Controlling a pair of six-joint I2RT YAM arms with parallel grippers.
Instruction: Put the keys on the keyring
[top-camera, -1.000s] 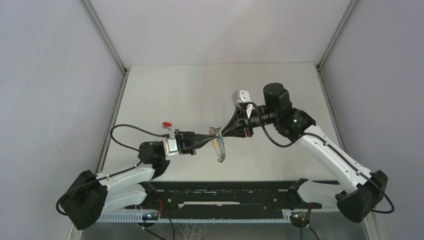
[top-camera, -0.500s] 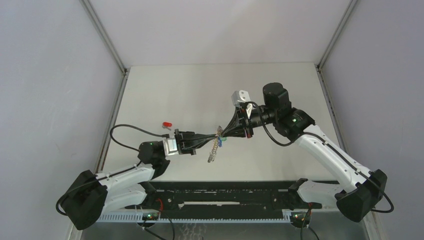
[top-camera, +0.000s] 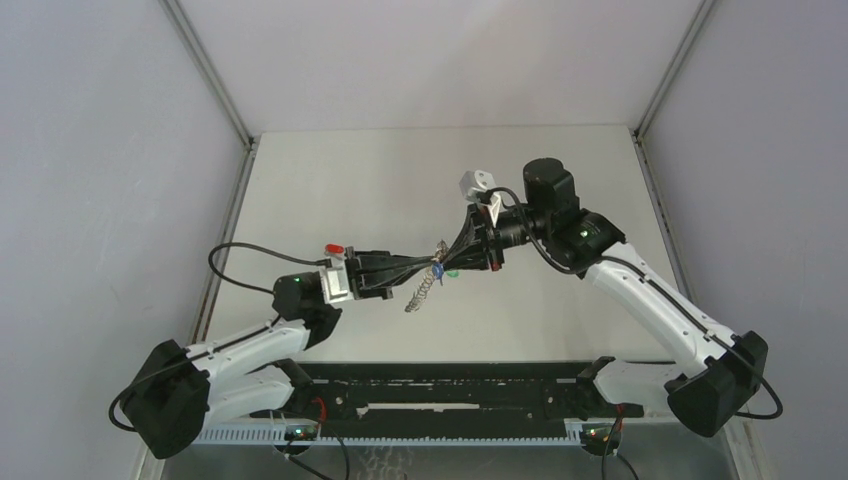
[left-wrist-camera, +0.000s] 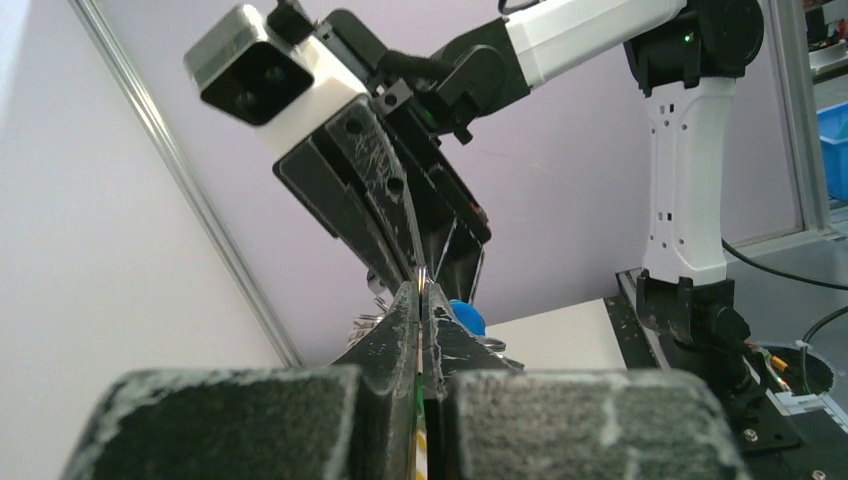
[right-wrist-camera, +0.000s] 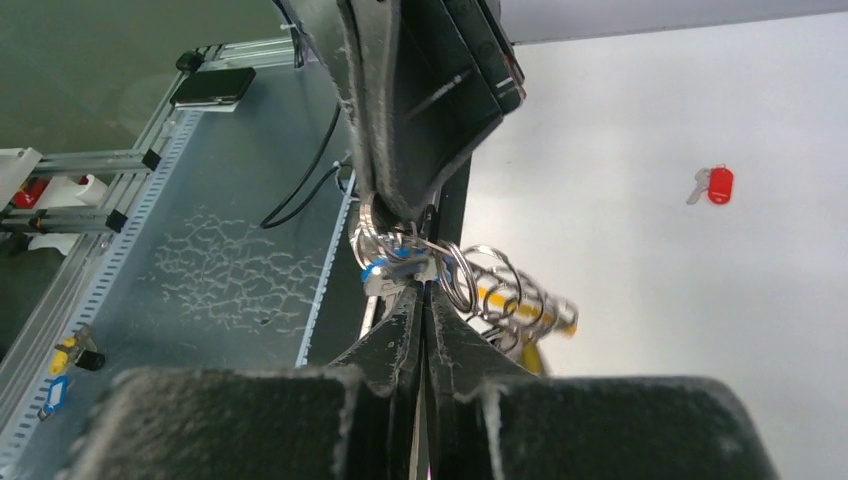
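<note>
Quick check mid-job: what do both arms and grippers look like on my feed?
The left arm and right arm have white shells, black joints, green lights and looping black cables. The left gripper and right gripper are black, with tapered, scuffed fingers.

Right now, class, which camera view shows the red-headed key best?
The right wrist view: the red-headed key lies alone on the table, head and blade both distinct. The top view shows only a tiny red speck. The left wrist view does not show it.
</note>
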